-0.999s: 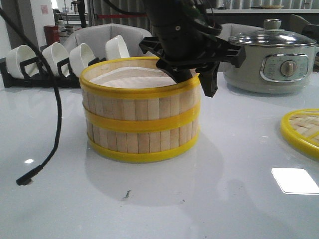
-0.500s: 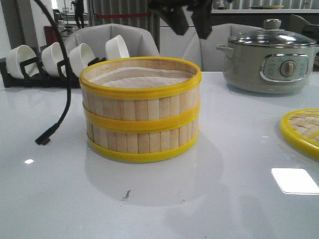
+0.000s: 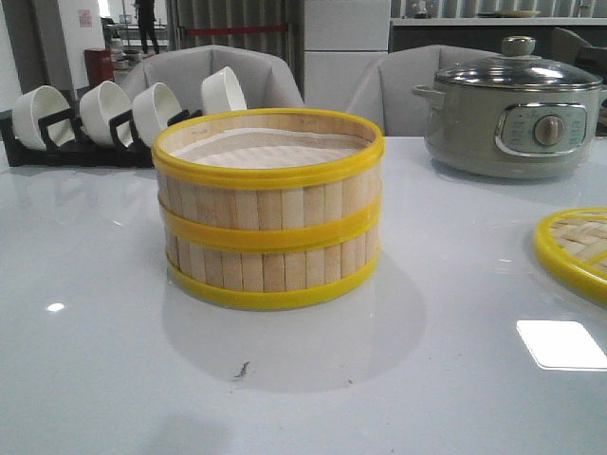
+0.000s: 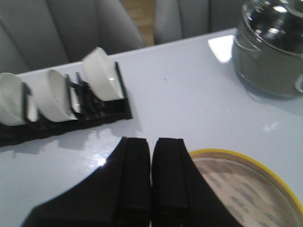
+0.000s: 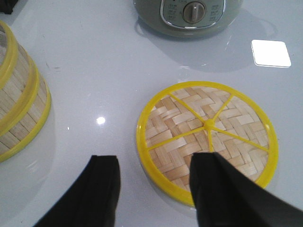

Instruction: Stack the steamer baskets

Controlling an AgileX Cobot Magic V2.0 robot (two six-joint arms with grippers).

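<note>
Two steamer baskets (image 3: 268,210) stand stacked one on the other at the table's middle, pale slats with yellow rims and a whitish liner on top. No gripper shows in the front view. In the left wrist view my left gripper (image 4: 151,146) is shut and empty, above the table beside the top basket's rim (image 4: 246,187). In the right wrist view my right gripper (image 5: 158,163) is open and empty, over the near edge of the flat woven lid (image 5: 207,138); the stack's side (image 5: 19,109) shows at the edge.
A grey electric pot (image 3: 515,112) with a glass lid stands at the back right, also in the right wrist view (image 5: 189,14). A black rack of white bowls (image 3: 104,118) stands at the back left. The woven lid (image 3: 576,248) lies at the right edge.
The arm that hung over the stack has lifted up and out of the front view, its cable with it. The two baskets stay stacked and still.
</note>
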